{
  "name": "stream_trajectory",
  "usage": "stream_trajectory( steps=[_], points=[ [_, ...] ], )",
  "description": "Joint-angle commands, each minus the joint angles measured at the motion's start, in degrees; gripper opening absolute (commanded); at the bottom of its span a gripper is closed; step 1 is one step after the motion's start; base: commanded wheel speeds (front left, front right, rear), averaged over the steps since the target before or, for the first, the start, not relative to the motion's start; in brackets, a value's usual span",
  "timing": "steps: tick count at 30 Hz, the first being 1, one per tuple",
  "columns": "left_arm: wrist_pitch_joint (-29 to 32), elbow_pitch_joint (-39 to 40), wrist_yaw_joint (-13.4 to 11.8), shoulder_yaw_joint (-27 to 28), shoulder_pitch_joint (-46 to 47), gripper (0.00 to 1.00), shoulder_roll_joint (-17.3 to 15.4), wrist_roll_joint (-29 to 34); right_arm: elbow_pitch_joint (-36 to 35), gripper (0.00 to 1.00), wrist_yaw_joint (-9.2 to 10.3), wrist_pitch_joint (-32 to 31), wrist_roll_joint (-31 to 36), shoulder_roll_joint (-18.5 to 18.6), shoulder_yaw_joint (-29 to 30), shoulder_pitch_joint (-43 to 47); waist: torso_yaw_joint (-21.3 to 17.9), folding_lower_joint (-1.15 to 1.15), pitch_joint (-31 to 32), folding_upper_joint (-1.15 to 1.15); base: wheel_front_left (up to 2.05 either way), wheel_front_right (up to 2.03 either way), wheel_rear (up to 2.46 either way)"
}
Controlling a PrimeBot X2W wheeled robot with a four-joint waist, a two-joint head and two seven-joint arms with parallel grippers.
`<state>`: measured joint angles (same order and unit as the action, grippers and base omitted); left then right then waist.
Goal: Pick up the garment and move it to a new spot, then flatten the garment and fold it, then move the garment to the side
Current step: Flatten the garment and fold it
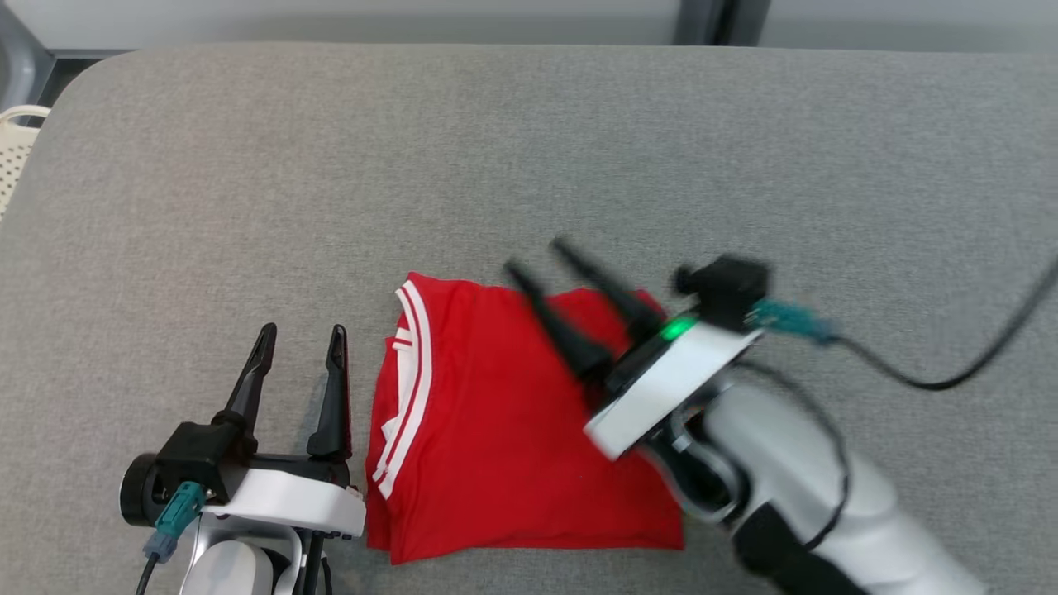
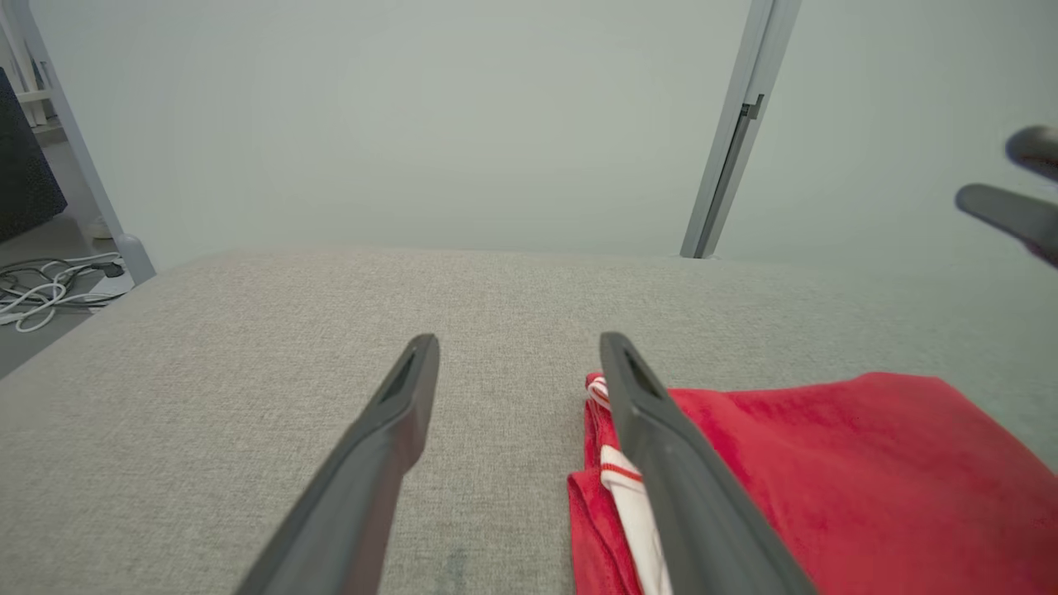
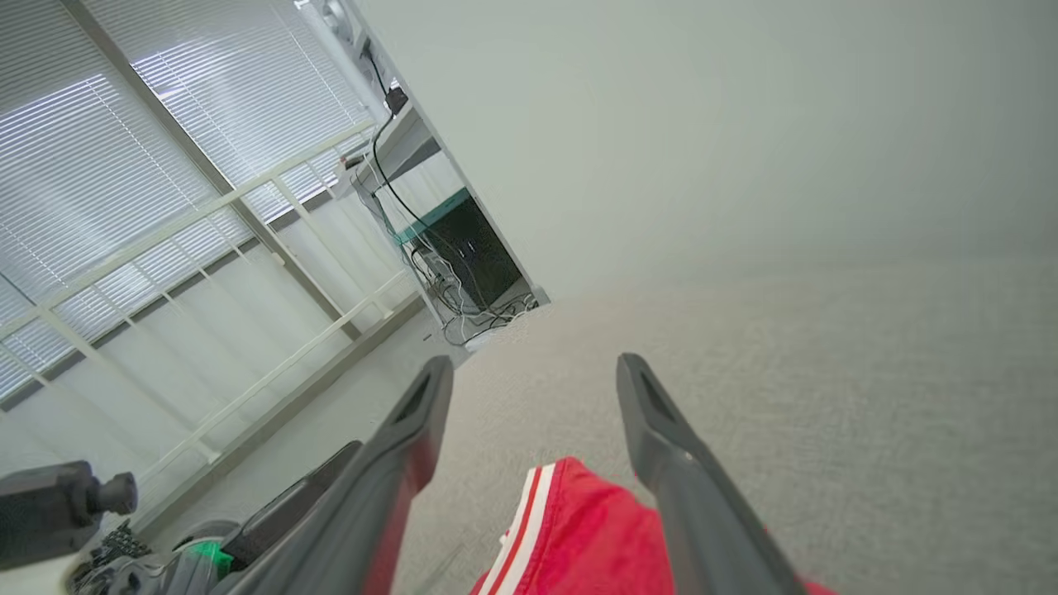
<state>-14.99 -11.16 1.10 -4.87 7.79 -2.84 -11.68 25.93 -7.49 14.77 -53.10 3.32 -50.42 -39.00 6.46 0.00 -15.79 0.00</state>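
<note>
Seemingly folded, the red garment [image 1: 496,430] lies on the grey worktop [image 1: 529,165]; fingers of left gripper [image 1: 302,332] and right gripper [image 1: 537,258] spread, empty. Next: grasp it, shift sideways.

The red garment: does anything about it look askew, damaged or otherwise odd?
No damage shows. The red garment lies folded on the grey table, but not squarely: its white-striped edge slants, and lower layers stick out at the near left corner.

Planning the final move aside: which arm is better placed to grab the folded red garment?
Probably left: the left end effector, open, sits low beside the red garment at its striped edge; the right end effector hangs open above it, blurred.
</note>
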Motion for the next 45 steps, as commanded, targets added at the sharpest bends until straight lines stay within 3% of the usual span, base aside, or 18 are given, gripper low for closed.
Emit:
stream_trajectory(
  steps=[1,9,18,28,45],
  points=[
    [-0.2,0.2,-0.3,0.4,0.0,1.0,-0.2,0.5,-1.1,1.0,-0.01,0.4,2.7,1.5,3.8,0.6,-0.8,0.0,0.4,0.0,0.0,0.0,0.0],
    [-0.2,0.7,-1.1,1.7,-1.0,1.0,-0.6,1.4,-8.4,1.0,-0.01,0.4,17.6,5.9,25.0,12.1,-3.8,0.0,2.4,0.0,0.0,0.0,0.0],
    [-0.2,1.2,-1.2,2.6,-2.9,1.0,-1.3,2.2,-13.9,1.0,-0.01,0.4,27.3,7.7,39.7,25.8,-6.0,0.0,5.4,0.0,0.0,0.0,0.0],
    [0.6,0.3,-1.1,3.1,-6.4,1.0,-2.4,1.1,-18.4,1.0,-0.01,-1.2,33.4,7.6,45.1,35.0,-7.2,0.0,9.3,0.0,0.0,0.0,0.0],
    [4.8,4.0,-2.1,3.7,-14.3,1.0,-4.4,-0.2,-27.5,1.0,-0.01,-7.4,39.4,5.6,49.5,44.5,-7.7,0.0,16.6,0.0,0.0,0.0,0.0]
  ],
)
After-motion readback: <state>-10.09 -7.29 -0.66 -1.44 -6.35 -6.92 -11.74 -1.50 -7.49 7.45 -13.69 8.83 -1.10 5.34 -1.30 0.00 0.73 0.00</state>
